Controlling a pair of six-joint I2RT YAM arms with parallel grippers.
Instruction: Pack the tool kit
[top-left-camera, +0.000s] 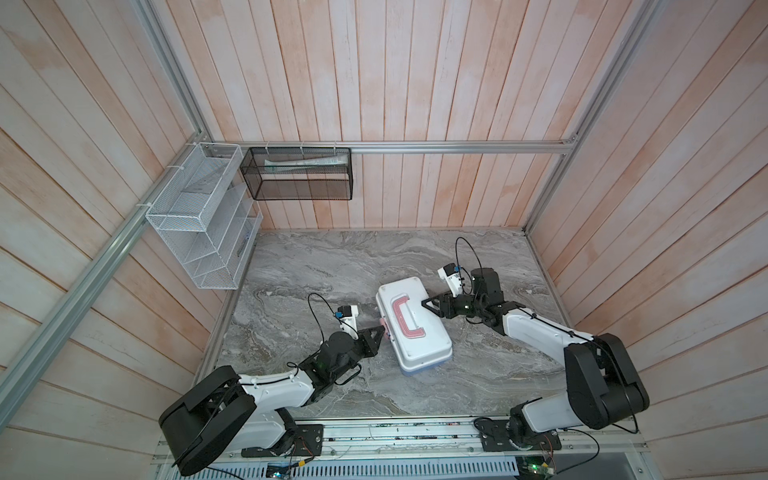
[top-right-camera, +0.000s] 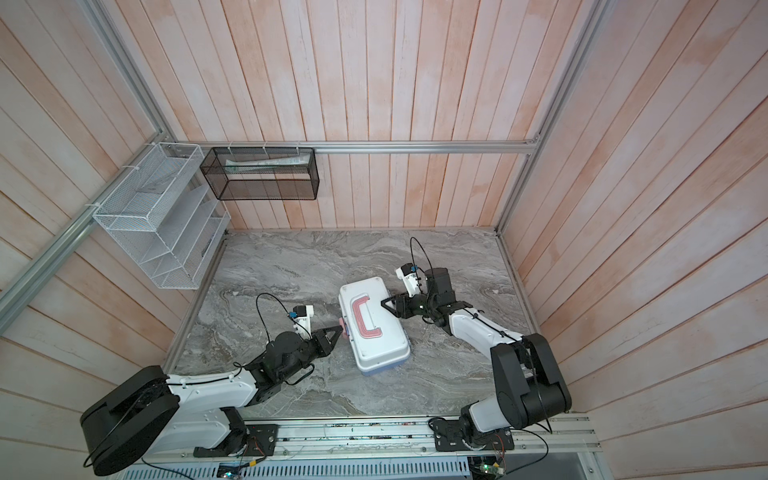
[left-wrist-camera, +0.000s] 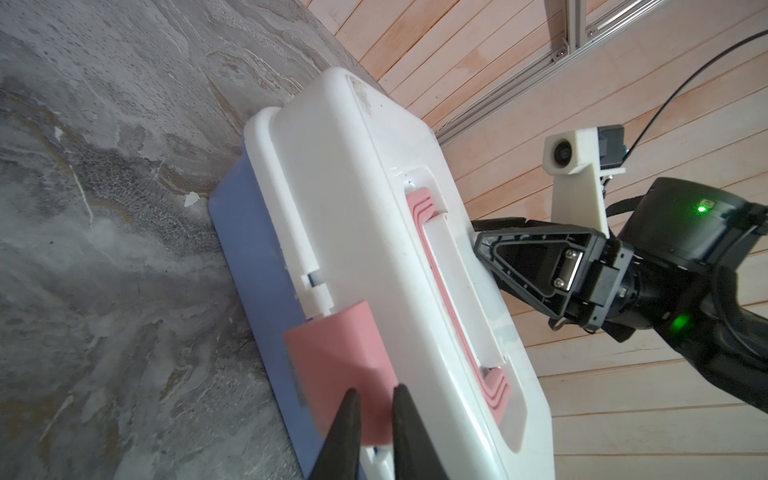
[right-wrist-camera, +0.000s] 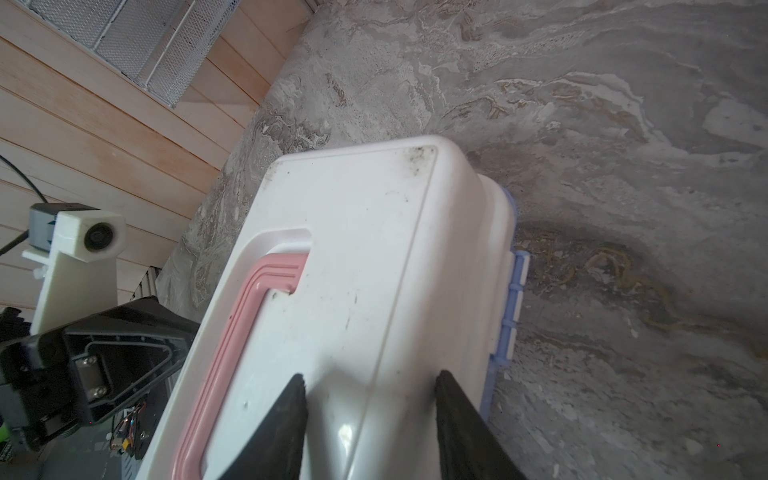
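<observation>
The tool kit (top-left-camera: 415, 336) (top-right-camera: 374, 336) lies closed on the marble table, slanted, with its white lid (left-wrist-camera: 353, 187) (right-wrist-camera: 374, 249) over the light blue base (left-wrist-camera: 249, 257) (right-wrist-camera: 513, 291). The pink handle (top-left-camera: 405, 318) (top-right-camera: 365, 316) lies flat in the lid. My left gripper (top-left-camera: 381, 330) (top-right-camera: 338, 328) (left-wrist-camera: 376, 395) has its fingertips against the pink latch (left-wrist-camera: 332, 353) on the box's left side, jaws only a narrow slit apart with nothing between them. My right gripper (top-left-camera: 424, 302) (top-right-camera: 384, 302) (right-wrist-camera: 372, 378) stands open, its tips resting on the lid's right edge near the hinges.
A white wire basket (top-left-camera: 199, 216) and a black mesh basket (top-left-camera: 297, 174) hang on the frame at the back left, above the table (top-left-camera: 311, 270). Wooden walls close in the table on three sides. Both arm bases stand along the front rail.
</observation>
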